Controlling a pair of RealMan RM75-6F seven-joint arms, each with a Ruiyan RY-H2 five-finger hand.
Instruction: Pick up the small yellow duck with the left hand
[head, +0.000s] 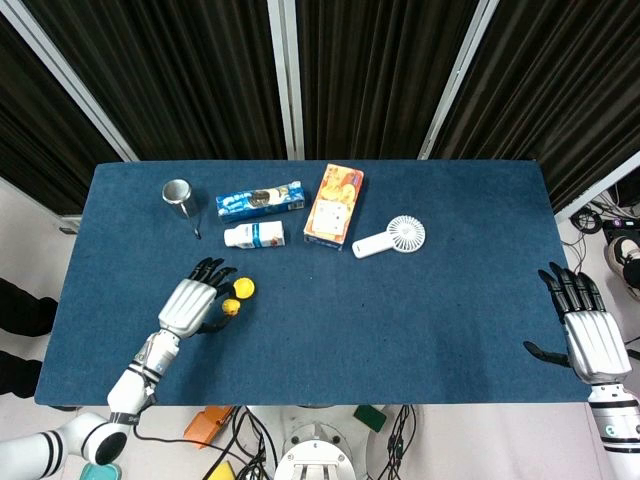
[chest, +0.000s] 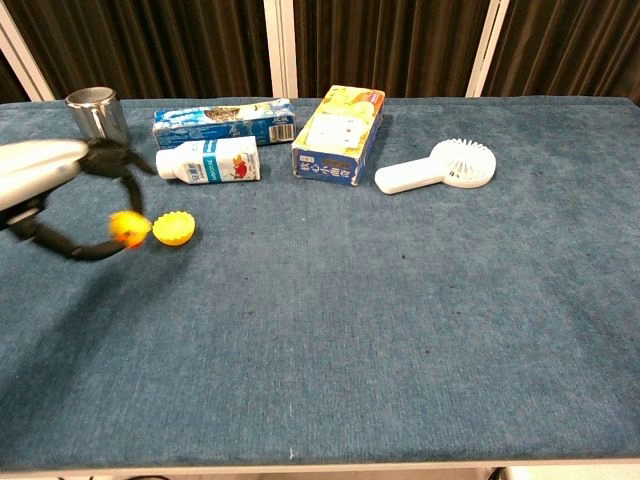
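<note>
At the left of the frame, the robot's left hand (head: 190, 305) pinches the small yellow duck (head: 230, 307) between thumb and fingertip, holding it clear of the blue table (head: 430, 300); the chest view, blurred there, shows duck and hand raised above the cloth. Just beside the duck, up and to its right in the head view, lies a yellow cup-shaped piece (head: 243, 288), nearly touching it in the chest view. Above these sit a white bottle (head: 254, 234) on its side and a blue snack packet (head: 260, 200), with a metal cup (head: 178, 192) at upper left. An orange carton (head: 334, 205) and a white handheld fan (head: 391, 237) lie near the upper middle. The centre, lower and right parts of the tabletop are bare cloth. At the lower right edge of the frame, the right hand (head: 588, 335) is held above the table's edge, fingers spread and holding nothing, well apart from everything else.
</note>
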